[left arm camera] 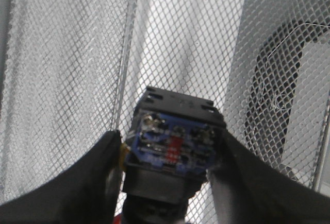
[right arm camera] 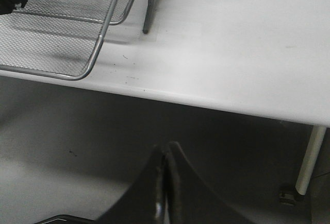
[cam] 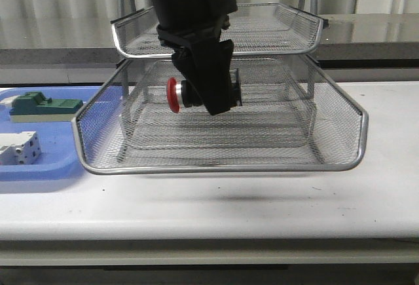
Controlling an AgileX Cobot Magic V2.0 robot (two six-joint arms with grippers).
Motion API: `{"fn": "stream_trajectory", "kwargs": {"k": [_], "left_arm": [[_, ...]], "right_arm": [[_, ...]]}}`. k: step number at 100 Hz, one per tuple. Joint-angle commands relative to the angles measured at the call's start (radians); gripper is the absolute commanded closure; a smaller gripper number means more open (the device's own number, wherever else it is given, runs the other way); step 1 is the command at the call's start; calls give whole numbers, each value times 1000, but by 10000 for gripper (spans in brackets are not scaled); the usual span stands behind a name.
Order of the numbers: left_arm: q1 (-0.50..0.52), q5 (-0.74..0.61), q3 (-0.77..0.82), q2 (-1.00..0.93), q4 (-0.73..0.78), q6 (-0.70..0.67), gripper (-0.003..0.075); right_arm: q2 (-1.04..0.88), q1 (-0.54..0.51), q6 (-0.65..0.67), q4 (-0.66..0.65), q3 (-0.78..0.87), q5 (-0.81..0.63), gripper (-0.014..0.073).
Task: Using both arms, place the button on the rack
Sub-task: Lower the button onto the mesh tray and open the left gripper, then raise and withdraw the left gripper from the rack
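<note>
Button (cam: pixel 178 94) lies sideways above the rack's (cam: pixel 222 160) bottom tray, red cap pointing left, clamped in the left gripper (cam: pixel 208 95); right gripper's (right arm camera: pixel 165 183) fingers pressed together.

Front cam is sitting low at the desk (cam: pixel 216 209) near edge, facing forward, taking in the rack (cam: pixel 222 134) head-on at mid range. Left wrist cam is riding very close, looking past its fingers (left arm camera: pixel 67 183) into rack mesh (left arm camera: pixel 77 54) that is filling the frame. Right wrist cam is hanging off the desk's (right arm camera: pixel 232 44) near edge, looking down at the desk edge and floor (right arm camera: pixel 62 152), catching only a rack corner (right arm camera: pixel 77 54). All three are sharing the rack.
</note>
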Motion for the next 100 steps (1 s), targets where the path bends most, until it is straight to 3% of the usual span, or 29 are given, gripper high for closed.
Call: {"fn": "stream_trajectory", "kwargs": {"k": [1,10,17,40,65,100], "left_arm": [[-7,-29,-25,-51,-13,-4,386],[-7,-29,-25,-51,-13,-4,267],[-7,-29,-25,-51,-13,-4,233],[-7,-15,-30,-55,-11,-4,236],[28,111,-86,-124,-1,-78,237],[290,169,-84,-349,-3,-171,237]], "right_arm": [[11,-5,-1,7,-33,-57,664],[11,-5,-1,7,-33,-57,664],[11,-5,-1,7,-33,-57,664],[11,-5,-1,7,-33,-57,664],[11,-5,-1,7,-33,-57,664],[11,-5,-1,7,-33,-57,664]]}}
